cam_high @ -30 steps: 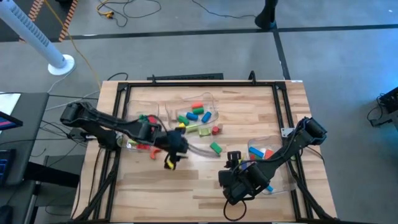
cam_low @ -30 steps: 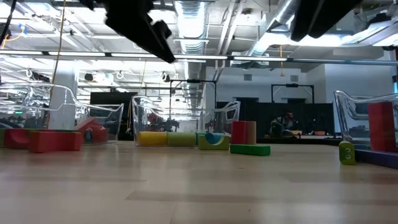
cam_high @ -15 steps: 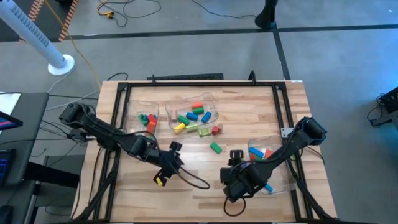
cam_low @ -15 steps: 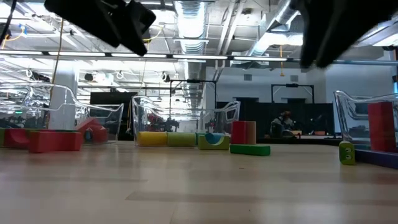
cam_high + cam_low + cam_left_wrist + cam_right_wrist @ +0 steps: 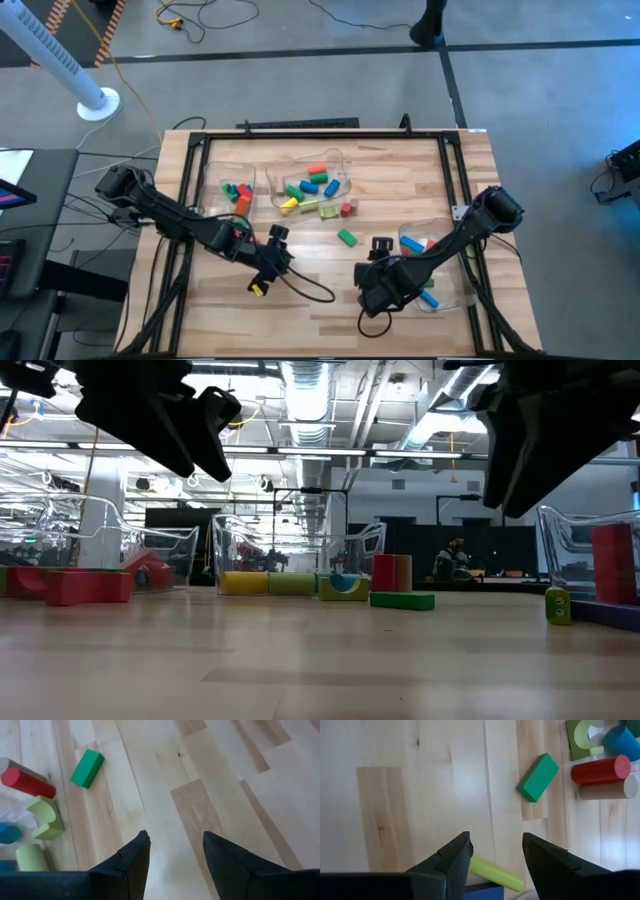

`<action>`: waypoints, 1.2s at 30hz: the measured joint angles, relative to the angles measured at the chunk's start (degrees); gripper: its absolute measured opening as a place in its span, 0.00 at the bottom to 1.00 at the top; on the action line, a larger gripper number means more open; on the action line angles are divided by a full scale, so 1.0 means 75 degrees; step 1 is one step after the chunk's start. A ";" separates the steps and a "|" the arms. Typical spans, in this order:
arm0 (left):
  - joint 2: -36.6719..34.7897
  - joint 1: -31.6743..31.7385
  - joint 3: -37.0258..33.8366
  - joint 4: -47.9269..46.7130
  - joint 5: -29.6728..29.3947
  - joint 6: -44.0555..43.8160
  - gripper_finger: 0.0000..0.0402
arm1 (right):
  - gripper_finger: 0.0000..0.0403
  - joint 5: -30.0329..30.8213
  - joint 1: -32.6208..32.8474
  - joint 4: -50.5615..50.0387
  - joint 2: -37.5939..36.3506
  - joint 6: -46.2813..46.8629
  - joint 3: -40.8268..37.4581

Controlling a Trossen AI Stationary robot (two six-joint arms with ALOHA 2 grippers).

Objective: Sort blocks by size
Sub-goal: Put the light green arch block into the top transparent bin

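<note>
Since a second ago my left arm has swung back from beside the bins to the open front of the table, and it has barely shifted in the last half second; my right arm has come down a little and shifted slightly.

From above, my left gripper hovers over bare wood, well apart from the blocks, and my right gripper hangs near the front, just beside the right bin. Most blocks sit sorted in clear bins so sizes stay apart: small ones in the left bin, a mixed heap in the middle bin. One green block lies loose on the table between the bins, I judge because it awaits sorting.

At table height, both arms hang clear above the wood; the green block lies flat in front of a red cylinder.

Past my left wrist, my fingers stand apart with nothing between them; the green block lies ahead, apart from the red cylinder and a pale green arch.

Past my right wrist, my fingers are likewise spread and empty, with a yellow-green bar just beyond them and the green block farther off.
</note>
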 joint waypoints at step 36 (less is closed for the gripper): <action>0.0006 -0.0195 -0.1085 0.2103 -0.0003 -0.0244 0.44 | 0.52 -0.0346 -0.0639 0.0177 -0.0026 -0.1264 0.0000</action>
